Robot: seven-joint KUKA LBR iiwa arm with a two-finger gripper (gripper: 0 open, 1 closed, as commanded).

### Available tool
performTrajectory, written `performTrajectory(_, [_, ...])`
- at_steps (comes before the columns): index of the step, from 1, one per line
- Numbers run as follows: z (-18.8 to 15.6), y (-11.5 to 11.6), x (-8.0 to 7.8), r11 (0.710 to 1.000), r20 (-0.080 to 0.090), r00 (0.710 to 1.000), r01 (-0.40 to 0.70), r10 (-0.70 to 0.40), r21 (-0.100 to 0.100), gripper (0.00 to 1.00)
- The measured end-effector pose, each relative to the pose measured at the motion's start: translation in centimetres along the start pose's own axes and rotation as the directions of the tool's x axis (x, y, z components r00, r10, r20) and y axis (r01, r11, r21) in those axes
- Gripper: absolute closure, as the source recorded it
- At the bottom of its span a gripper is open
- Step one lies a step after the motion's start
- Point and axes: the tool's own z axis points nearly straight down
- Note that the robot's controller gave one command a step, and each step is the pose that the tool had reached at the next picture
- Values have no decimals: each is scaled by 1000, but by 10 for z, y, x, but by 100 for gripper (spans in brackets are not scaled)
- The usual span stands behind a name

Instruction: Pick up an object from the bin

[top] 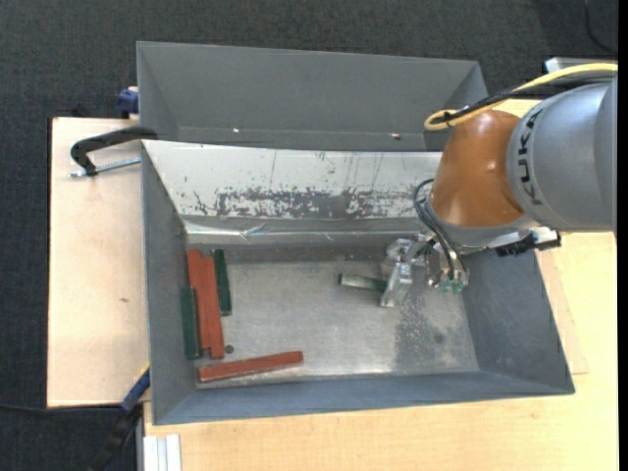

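Camera view: jaws beside small dark strip (361,283); apart or together, I can't tell. Looks light, stiff; I'd grip across its width.

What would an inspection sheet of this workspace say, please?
Surface: bin, grey floor, scuffed and speckled.
Job's things: red bar along the left wall; second red bar along the near wall; green bars on either side of the first; dark piece mid-floor.
Clutter: tiny speck by the red bars.
Grippers: gripper low over the floor right of centre, beside the dark piece; contact cannot be told.
Cables: yellow cable on the arm; wires at the wrist.
Surroundings: dark carpet.
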Motion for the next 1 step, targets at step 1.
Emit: performTrajectory(1, [0, 0, 0, 1000, 0, 1000, 0, 0, 0, 100])
